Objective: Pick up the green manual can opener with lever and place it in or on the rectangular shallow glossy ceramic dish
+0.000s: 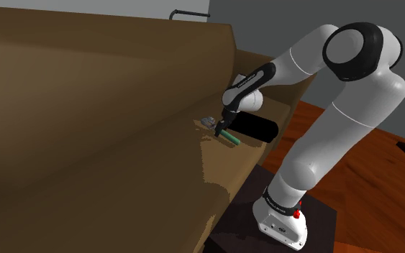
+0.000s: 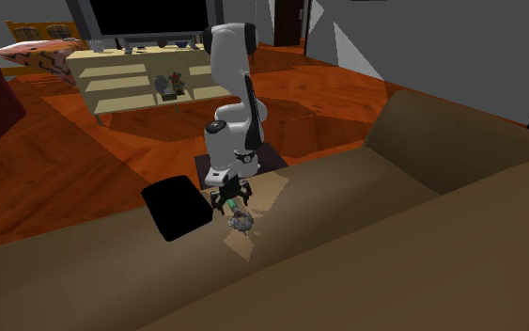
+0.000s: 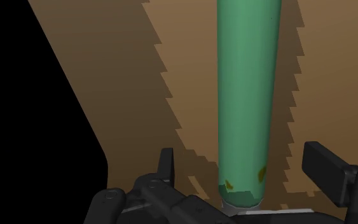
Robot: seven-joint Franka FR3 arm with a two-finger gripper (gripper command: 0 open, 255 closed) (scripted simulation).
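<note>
The can opener [image 1: 229, 136] lies on the brown sofa seat [image 1: 121, 194], a green handle with a grey metal head [image 1: 209, 122]. From the second exterior view its head [image 2: 241, 224] points away from the arm. My gripper [image 1: 225, 128] reaches down over the handle. Seen from the wrist, the green handle [image 3: 247, 95] runs between the fingers [image 3: 165, 167], which stand apart on either side without touching it. The gripper [image 3: 244, 167] is open. The dish [image 1: 255, 128] is a black rectangular slab right beside the opener, toward the armrest, seen also as the dish [image 2: 178, 209].
The sofa backrest [image 1: 85, 86] rises along the shoulder view's left and the armrest [image 1: 280, 86] lies behind the dish. The dark stand [image 1: 244, 215] sits on a wooden floor [image 1: 380, 187]. Low shelves [image 2: 140, 85] stand far behind the arm.
</note>
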